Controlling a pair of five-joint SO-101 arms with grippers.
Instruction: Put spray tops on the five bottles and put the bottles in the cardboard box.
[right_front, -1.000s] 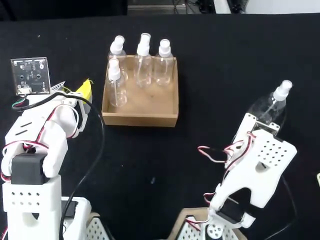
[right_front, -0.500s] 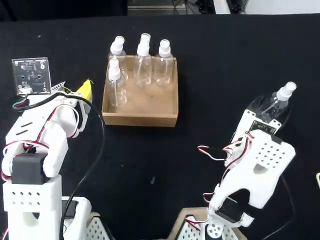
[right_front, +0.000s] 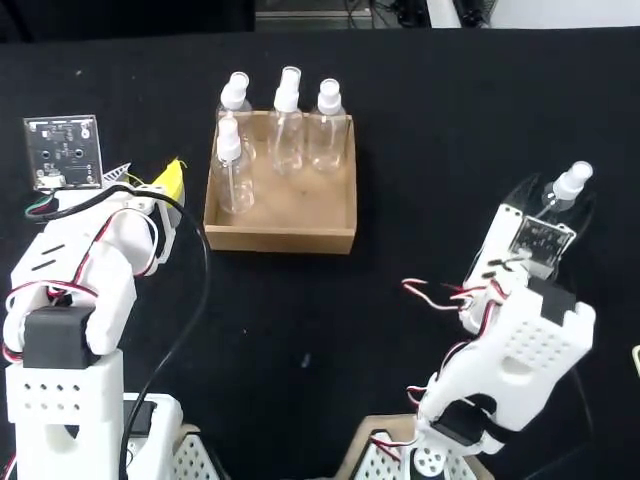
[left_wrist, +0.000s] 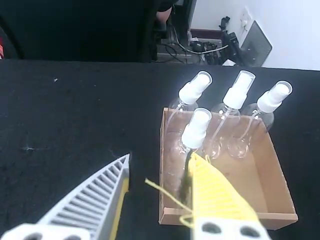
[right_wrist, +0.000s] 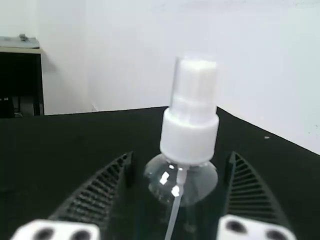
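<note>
Bottles (right_front: 288, 135) in the box (right_front: 280, 240)?
— Four, upright, capped. Fifth bottle (right_front: 560, 195) well right of box, between right tool's open fingers. Left tool (left_wrist: 160, 160) spread, just left of box.

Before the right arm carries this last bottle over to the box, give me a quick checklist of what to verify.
1. Is the spray top on the fifth bottle: ok, it sits on the neck. Whether it is screwed tight: cannot tell.
2. Hold of the right gripper: not yet, its open fingers stand on either side of the bottle's body.
3. Room in the cardboard box: ok, its near right part shows bare floor.
4. State of the four boxed bottles: ok, all upright with tops on, along the back and left.
5. Place of the left gripper: ok, open, outside the box by its left wall.
</note>
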